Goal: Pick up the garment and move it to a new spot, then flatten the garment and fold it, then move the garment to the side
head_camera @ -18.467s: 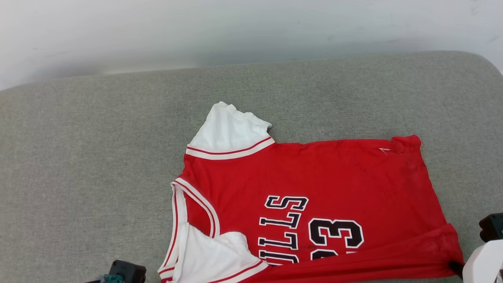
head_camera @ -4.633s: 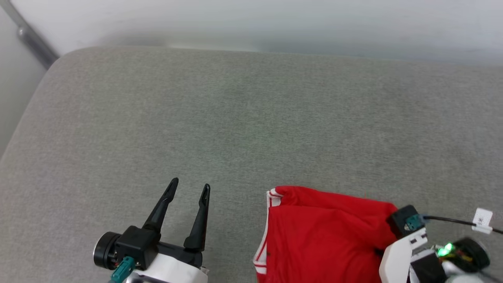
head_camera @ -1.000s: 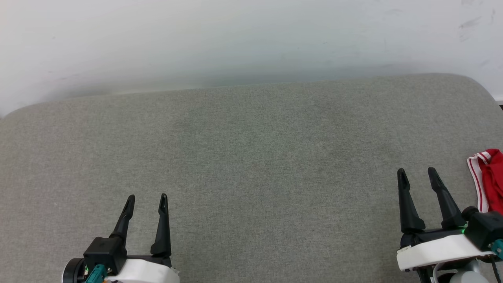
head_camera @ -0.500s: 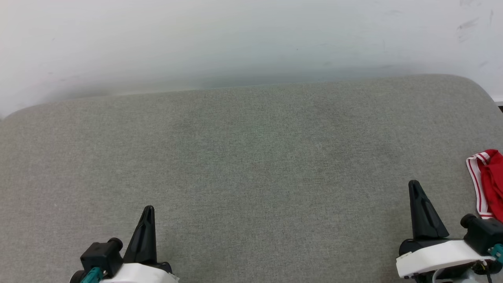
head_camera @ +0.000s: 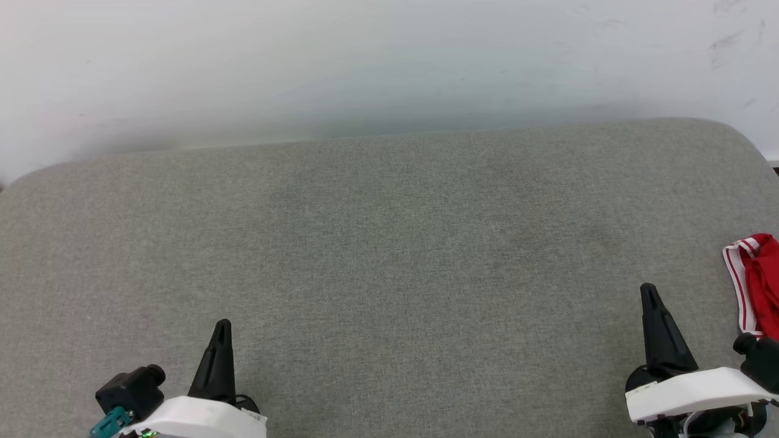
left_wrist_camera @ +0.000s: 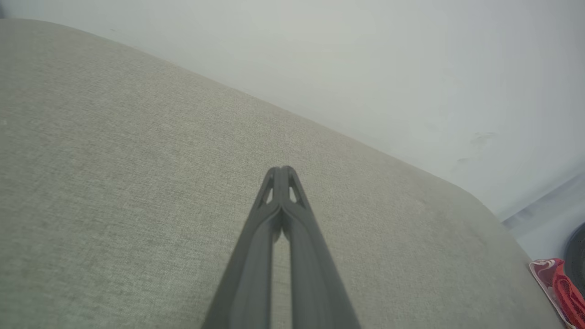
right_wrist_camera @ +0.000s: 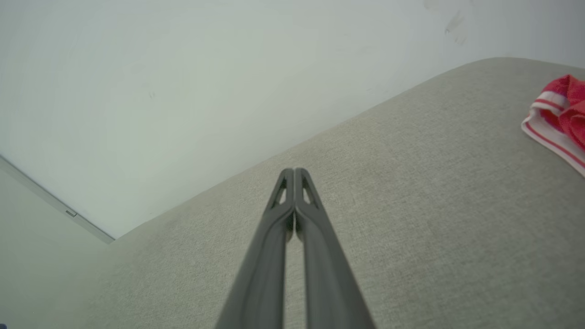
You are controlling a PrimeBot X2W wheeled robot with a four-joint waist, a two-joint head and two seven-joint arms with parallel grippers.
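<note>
**Fig. Both claws pressed together and empty; garment at the right margin of the cushion**

(a) Head view. I see the left gripper (head_camera: 222, 325) at the lower left and the right gripper (head_camera: 649, 291) at the lower right. Each has its fingers pressed together with nothing between them. The garment (head_camera: 754, 277) lies on the grey cushion (head_camera: 389, 243) at the right margin. It is cut off by the frame, so I cannot tell whether its fold is tidy. The visible striped trim curls upward.

(b) Left wrist view. The left gripper (left_wrist_camera: 283, 171) points over bare cushion, well apart from the garment (left_wrist_camera: 555, 283).

(c) Right wrist view. The garment (right_wrist_camera: 560, 107) sits near the cushion's rounded rim.

Hazards, as I judge them:
- The right arm's wrist housing is just beside the cloth. A careless swing of that arm could snag the trim and pull the fold open.
- The cloth sits close to the rim, so a nudge could slide it off.
- A reach with the fingers together would shove the fabric rather than grip it.
</note>
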